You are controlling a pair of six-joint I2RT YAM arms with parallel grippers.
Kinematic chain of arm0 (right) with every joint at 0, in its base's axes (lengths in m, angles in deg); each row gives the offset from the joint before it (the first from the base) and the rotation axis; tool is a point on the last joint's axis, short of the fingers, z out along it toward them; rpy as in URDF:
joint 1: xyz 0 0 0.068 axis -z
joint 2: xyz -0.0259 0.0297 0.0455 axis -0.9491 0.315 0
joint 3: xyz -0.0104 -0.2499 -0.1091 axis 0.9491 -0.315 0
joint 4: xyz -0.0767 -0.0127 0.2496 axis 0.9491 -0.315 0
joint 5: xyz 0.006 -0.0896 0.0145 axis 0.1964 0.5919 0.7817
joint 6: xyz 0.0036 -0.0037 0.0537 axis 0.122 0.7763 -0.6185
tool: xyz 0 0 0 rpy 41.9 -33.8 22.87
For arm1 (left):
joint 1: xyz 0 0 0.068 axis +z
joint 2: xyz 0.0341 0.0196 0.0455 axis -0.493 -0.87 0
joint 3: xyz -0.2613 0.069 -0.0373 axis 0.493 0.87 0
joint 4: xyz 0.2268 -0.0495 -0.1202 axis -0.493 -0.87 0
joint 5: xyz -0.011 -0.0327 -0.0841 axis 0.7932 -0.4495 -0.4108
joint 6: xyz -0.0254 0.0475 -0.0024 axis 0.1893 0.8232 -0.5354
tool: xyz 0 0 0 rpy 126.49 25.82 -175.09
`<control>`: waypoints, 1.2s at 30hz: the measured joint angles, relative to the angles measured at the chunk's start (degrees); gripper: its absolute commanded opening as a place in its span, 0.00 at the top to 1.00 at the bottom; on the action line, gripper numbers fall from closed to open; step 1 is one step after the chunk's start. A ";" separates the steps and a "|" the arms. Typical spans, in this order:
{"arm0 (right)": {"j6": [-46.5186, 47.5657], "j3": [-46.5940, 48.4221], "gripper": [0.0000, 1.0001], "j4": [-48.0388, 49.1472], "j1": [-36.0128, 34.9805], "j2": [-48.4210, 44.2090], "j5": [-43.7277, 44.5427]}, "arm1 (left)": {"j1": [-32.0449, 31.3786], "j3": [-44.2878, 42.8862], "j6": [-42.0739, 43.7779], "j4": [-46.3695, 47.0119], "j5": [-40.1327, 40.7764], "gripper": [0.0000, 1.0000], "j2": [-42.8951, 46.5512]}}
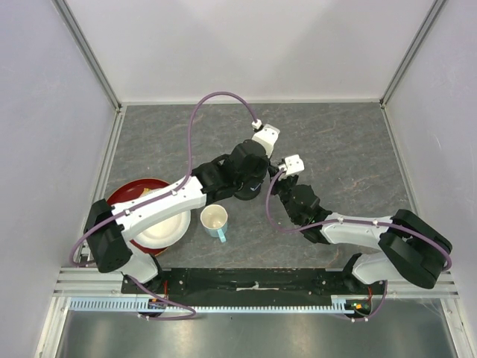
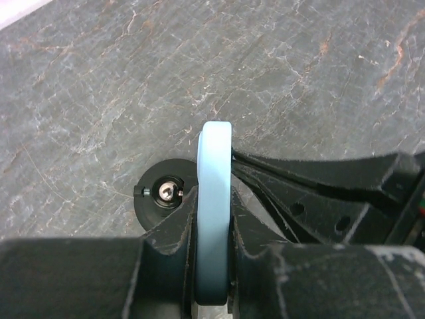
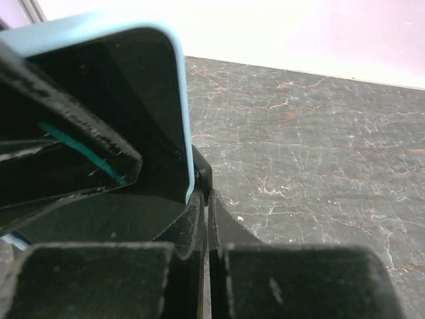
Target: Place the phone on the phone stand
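The left gripper [image 2: 214, 206] is filling the bottom of its wrist view, clenching the phone [image 2: 214, 166] edge-on, so that only the light blue case edge is showing between the two black fingers. Just beside the phone, down on the left, the round black disc base of the phone stand [image 2: 163, 194] is sitting on the grey stone-patterned table [image 2: 299, 66]. The right gripper [image 3: 206, 219] is reaching in from the other side, its fingers drawn together, and whether they are pinching anything cannot be told. The phone is hanging over the stand, not yet resting in it. For a clean placement, the left arm probably needs to be lowering slowly and keeping the phone's lower edge lined up with the holder, while the stand is being kept from tipping. From above, a cup [image 1: 215, 218] and a red plate [image 1: 123, 195] are lying near the left arm, while the far and right parts of the table are offering open room for drawing back.
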 measured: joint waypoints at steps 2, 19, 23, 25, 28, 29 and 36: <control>0.57 -0.09 1.00 0.79 -1.07 0.22 1.90 | -0.26 -1.42 -1.95 -1.16 1.38 0.98 -1.14; 4.59 0.37 0.60 -1.44 -2.08 -6.75 1.09 | 5.20 -1.05 -6.40 0.07 14.10 0.98 -2.71; 2.10 0.17 0.40 -6.01 8.22 -11.85 -7.96 | 5.73 0.87 -2.75 -0.37 7.96 0.98 0.28; 0.83 -0.35 0.32 -6.99 12.46 -14.19 -14.25 | 5.86 1.64 -0.13 -0.96 3.58 0.98 1.84; -0.72 -0.74 0.21 -7.15 16.31 -15.23 -24.59 | 5.81 2.40 3.45 -2.27 -2.64 0.98 3.87; -1.03 -0.83 0.20 -7.15 16.98 -15.08 -27.63 | 5.81 2.60 5.29 -3.30 -5.64 0.98 4.72; -2.21 -0.83 0.13 -5.90 18.56 -6.99 -50.69 | 6.88 6.08 10.73 -4.28 -16.02 0.98 9.22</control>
